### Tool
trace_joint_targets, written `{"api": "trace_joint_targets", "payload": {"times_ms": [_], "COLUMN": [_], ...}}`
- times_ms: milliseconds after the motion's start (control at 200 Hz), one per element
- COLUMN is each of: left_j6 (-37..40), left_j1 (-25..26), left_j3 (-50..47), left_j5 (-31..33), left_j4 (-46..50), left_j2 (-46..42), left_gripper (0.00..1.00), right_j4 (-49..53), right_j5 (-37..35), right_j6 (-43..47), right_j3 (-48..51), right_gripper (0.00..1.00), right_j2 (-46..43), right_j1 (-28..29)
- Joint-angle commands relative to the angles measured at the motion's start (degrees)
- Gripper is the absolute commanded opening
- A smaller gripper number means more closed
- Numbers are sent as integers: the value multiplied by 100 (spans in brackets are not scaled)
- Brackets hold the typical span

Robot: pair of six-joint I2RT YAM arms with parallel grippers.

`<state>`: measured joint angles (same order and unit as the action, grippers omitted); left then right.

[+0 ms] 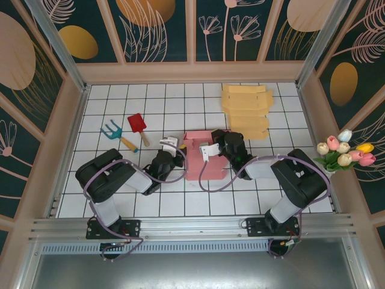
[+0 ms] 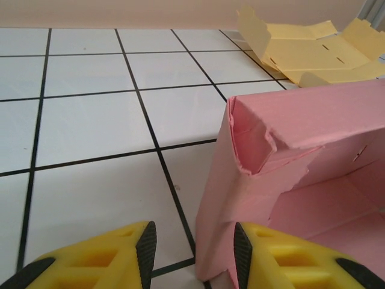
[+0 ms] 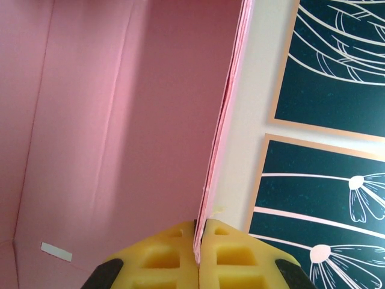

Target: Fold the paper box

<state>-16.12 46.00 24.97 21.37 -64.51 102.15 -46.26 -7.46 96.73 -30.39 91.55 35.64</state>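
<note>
Currently the half-erected pink paper box (image 1: 213,170) sits midway on the white tiled bench (image 1: 120,99). At its 3 o'clock the right tool (image 3: 198,244) is clamped on a pink side wall (image 3: 120,120). At 9 o'clock the left tool (image 2: 194,253) stands part open, gripping nothing. Risk: a one-sided hold may tear that wall. The left wrist view exposes a crumpled top corner (image 2: 255,141); the top view adds both arms' layout.
</note>
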Motion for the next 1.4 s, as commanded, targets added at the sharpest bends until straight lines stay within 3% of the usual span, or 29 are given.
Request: {"api": "trace_joint_targets", "payload": {"times_ms": [0,460,686,801,941,1006,1081,1171,1331,1396], "left_j6": [266,397,193,233,-105,-197,-190,-15,14,-36], "left_j1": [-48,-315,-283,-148,-67,-66,-67,-72,-73,-66], "left_j3": [5,1040,1517,1686,1730,1725,1704,1643,1552,1433], "left_j5": [-167,-662,-1078,-230,2073,2813,3122,2657,1328,1068], "left_j4": [-216,87,271,444,900,1054,1125,950,805,702], "left_j2": [-62,649,913,1072,1084,1083,1095,1097,1045,985], "left_gripper": [41,41,28,18,0,0,0,0,28,32], "right_j4": [1271,1328,1293,1294,1322,1322,1305,1304,1238,1255], "right_j5": [151,162,175,166,136,133,122,122,116,105], "right_j6": [-84,-58,-94,-150,-198,-226,-259,-316,-448,-453], "right_j3": [175,191,165,165,156,148,130,112,82,86], "right_gripper": [0,0,0,0,0,0,0,0,0,0], "right_j2": [144,93,178,153,112,129,152,181,248,253], "right_j1": [74,108,136,136,114,110,110,110,115,121]}}
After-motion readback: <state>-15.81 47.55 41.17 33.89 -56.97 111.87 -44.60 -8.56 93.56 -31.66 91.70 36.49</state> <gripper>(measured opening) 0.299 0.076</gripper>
